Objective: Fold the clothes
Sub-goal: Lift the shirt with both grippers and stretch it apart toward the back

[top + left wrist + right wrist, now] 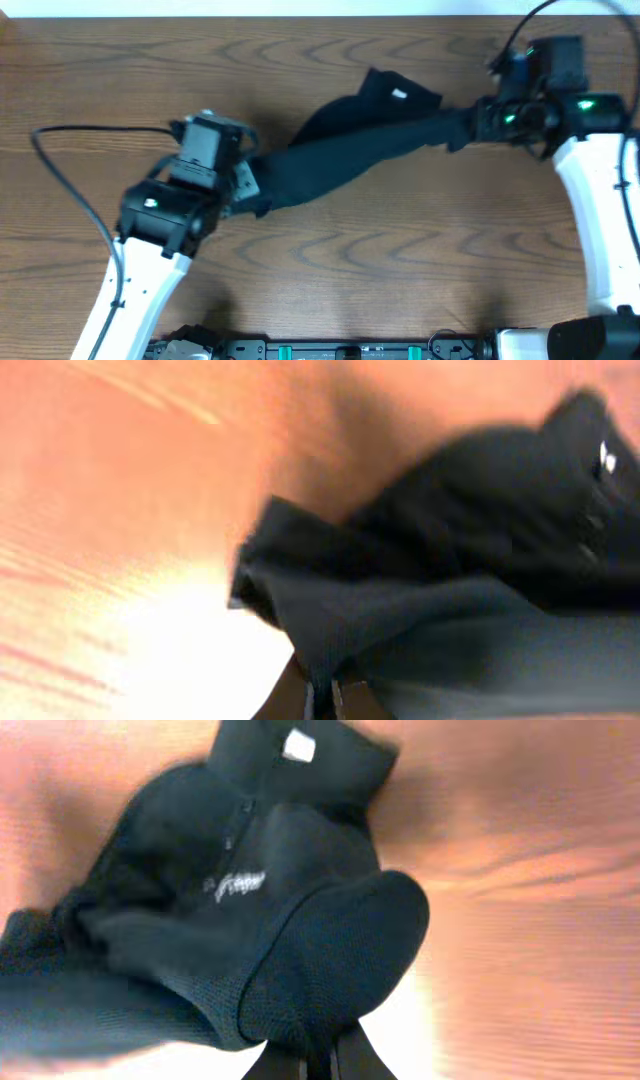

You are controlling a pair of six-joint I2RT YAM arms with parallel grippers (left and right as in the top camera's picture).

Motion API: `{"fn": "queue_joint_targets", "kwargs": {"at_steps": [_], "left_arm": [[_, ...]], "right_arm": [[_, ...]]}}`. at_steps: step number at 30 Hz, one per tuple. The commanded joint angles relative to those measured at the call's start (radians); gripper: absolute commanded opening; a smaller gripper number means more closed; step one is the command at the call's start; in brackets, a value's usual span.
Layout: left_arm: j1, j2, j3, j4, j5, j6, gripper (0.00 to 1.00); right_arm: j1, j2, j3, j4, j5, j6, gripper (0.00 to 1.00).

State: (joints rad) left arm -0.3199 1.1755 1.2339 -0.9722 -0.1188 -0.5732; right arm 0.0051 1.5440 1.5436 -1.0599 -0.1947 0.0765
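The clothes, one black collared top [345, 145], hang stretched in a long band across the wooden table between my two grippers. Its collar with a white tag [400, 95] bulges toward the far edge. My left gripper [245, 185] is shut on the band's left end, where the cloth [400, 610] runs down into the closed jaws [322, 705]. My right gripper [480, 125] is shut on the right end. In the right wrist view the top [250, 900] shows white chest lettering [240, 883] and the tag [297, 745], with a rounded fold pinched in the gripper [320, 1065].
The brown wooden table [350, 270] lies under the cloth. The left arm's black cable [70, 190] loops over the table at the left. Dark equipment [350, 350] lines the near edge.
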Motion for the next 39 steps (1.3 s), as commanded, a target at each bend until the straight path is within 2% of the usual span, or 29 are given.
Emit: {"fn": "queue_joint_targets", "kwargs": {"at_steps": [1,7,15,24,31,39], "left_arm": [[0.063,-0.014,0.083,-0.01,-0.032,0.089,0.06],[0.121,-0.014,0.198,-0.019,-0.032,0.133,0.06],[0.123,-0.014,0.367,-0.043,-0.032,0.153,0.06],[0.122,-0.014,0.627,-0.134,-0.032,0.188,0.06],[0.122,-0.026,0.796,-0.227,-0.032,0.217,0.06],[0.122,-0.051,0.887,-0.251,-0.031,0.218,0.06]], "right_arm": [[-0.037,-0.003,0.136,-0.046,0.153,-0.08,0.01],[-0.052,-0.003,0.318,-0.163,0.237,-0.119,0.01],[-0.05,-0.016,0.43,-0.208,0.24,-0.118,0.01],[-0.05,-0.065,0.633,-0.3,0.24,-0.114,0.01],[-0.05,-0.165,0.702,-0.344,0.255,-0.076,0.01],[-0.05,-0.286,0.781,-0.376,0.254,-0.068,0.01]]}}
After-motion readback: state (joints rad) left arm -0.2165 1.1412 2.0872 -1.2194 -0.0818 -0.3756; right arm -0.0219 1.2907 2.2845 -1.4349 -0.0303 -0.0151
